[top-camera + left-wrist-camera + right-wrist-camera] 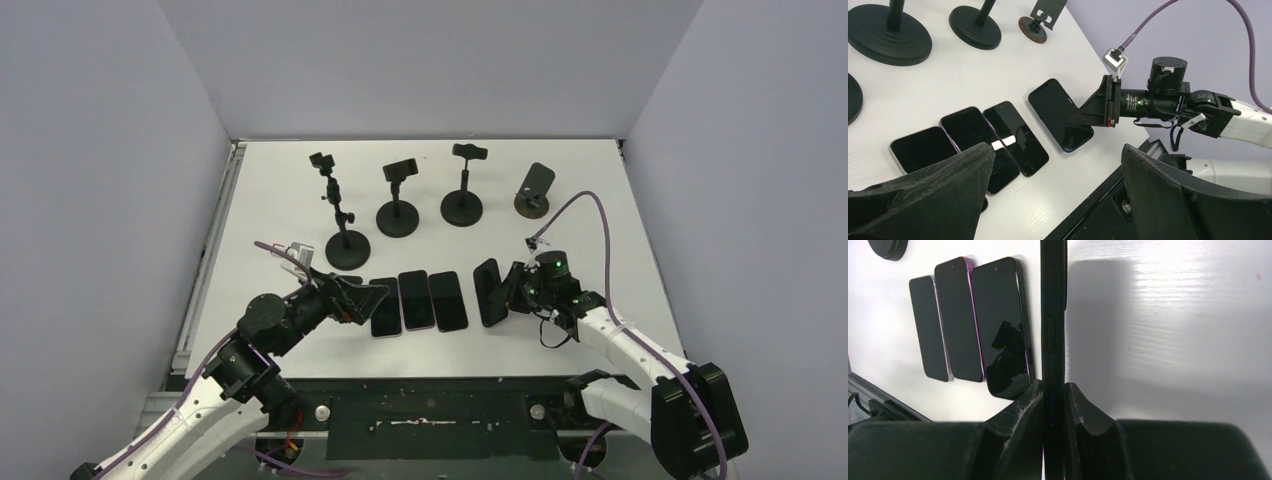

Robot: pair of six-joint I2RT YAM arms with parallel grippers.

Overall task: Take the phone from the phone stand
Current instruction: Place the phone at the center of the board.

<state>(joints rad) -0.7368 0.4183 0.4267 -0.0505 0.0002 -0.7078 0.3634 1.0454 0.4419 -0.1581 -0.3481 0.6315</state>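
While the left hand point(365, 298) hung released near the front, the right hand point(1053, 395) clenched a black phone point(1053, 315) by its faces.
Held on edge and low, just right of three phones point(418, 301) laid flat in a row, it looked ready to join them; contact with the tabletop point(580, 200) was unclear. Beyond, all four stands point(398, 200) stood empty, so removal seemed done.

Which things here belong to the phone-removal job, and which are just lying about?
In the job: dark phone clamped edge-on in the right gripper; four empty stands at the back.
Lying about: three phones flat in a row; left gripper, open, holding nothing.
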